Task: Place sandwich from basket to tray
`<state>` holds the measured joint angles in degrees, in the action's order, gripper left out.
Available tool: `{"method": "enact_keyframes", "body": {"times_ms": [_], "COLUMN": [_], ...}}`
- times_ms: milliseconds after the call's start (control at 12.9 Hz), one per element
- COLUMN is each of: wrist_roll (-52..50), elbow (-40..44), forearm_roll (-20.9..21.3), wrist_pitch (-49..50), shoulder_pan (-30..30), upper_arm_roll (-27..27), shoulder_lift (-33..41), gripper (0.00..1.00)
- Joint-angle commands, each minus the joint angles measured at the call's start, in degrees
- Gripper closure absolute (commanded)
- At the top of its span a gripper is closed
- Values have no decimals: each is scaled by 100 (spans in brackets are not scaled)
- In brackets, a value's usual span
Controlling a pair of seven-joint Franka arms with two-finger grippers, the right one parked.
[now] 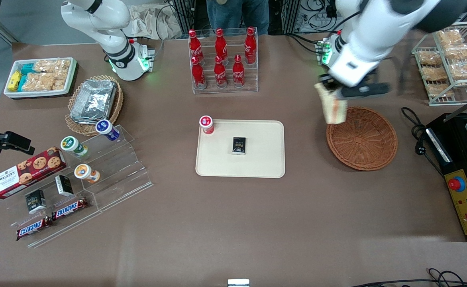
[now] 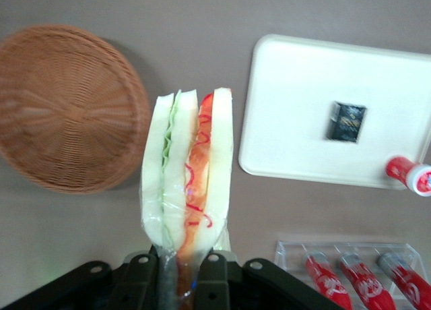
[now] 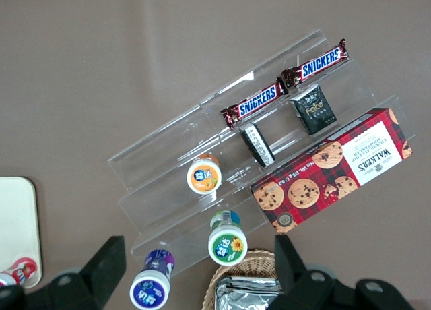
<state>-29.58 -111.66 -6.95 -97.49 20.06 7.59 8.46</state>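
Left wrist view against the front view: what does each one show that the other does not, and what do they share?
Only the left wrist view shows the sandwich's layers edge-on, green and orange-red filling between the bread, pinched in the gripper. Only the front view shows the snack tub, foil trays and cookie box. Both show the basket, empty, and the tray with its small dark box.

"SNICKERS" on two chocolate bars (image 3: 312, 64), "WALKER'S" on red cookie box (image 1: 26, 171), Coca-Cola script on red bottles (image 1: 220, 56)
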Motion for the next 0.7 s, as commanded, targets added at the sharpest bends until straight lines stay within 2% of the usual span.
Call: {"method": "enact_keyframes", "body": {"times_ms": [0,311,467,622], "wrist_roll": [40,-275,-470,-488], "elbow": [-73,-1093,-1139,-1104], "forearm_roll": [-167,202,482,755], "wrist_pitch": [-600,-2840,-3616,-3987], "shoulder_pan": [77,173,279,280], "upper_arm_roll": [241,786,797,797], "shoulder_lift": [-642,-1494,-2196,-2637], "gripper": [100,100,100,100]}}
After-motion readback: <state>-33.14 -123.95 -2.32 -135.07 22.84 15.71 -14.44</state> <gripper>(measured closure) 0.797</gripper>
